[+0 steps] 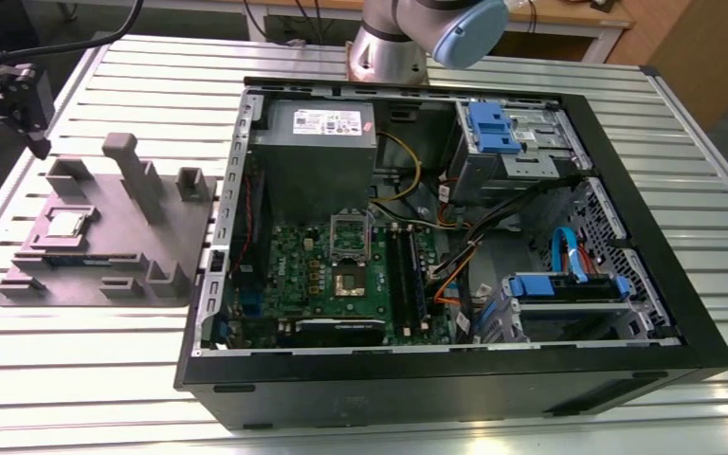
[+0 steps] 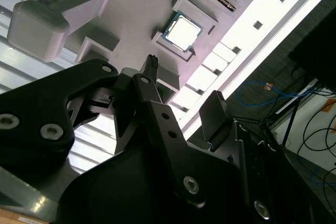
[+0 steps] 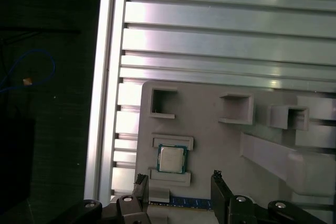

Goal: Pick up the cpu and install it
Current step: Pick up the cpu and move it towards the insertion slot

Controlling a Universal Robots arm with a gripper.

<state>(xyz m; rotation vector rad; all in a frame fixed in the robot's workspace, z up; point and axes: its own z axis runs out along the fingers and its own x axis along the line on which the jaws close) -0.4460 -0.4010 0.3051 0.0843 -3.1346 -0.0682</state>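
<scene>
The cpu (image 1: 64,225) lay flat in a shallow square pocket of the grey moulded tray (image 1: 149,242), its silvery top facing up. In the first wrist view the cpu (image 3: 171,159) sat between two low raised lips of the tray (image 3: 210,129), and a blue-edged strip (image 3: 181,202) lay in the tray just beside the nearer lip. In the second wrist view the cpu (image 2: 182,30) showed the same pale metal face with a thin darker border, set in the tray (image 2: 131,3) among upright blocks and posts.

The fingers (image 3: 221,195) were spread well apart and gripped nothing. In both wrist views they stood clear of the cpu, one dark finger (image 2: 212,115) to each side of its line, with the tray and desk visible between them.

The tray rested on the slatted metal desk (image 1: 86,379), on the exterior view's left of an open computer case (image 1: 667,284). Inside the case a green motherboard (image 1: 291,256) carried a metal-framed socket (image 1: 348,278) with a dark centre. A grey box (image 1: 314,156) with a white label sat beyond the socket. The arm's base (image 1: 387,52) stood on the desk behind the case.
</scene>
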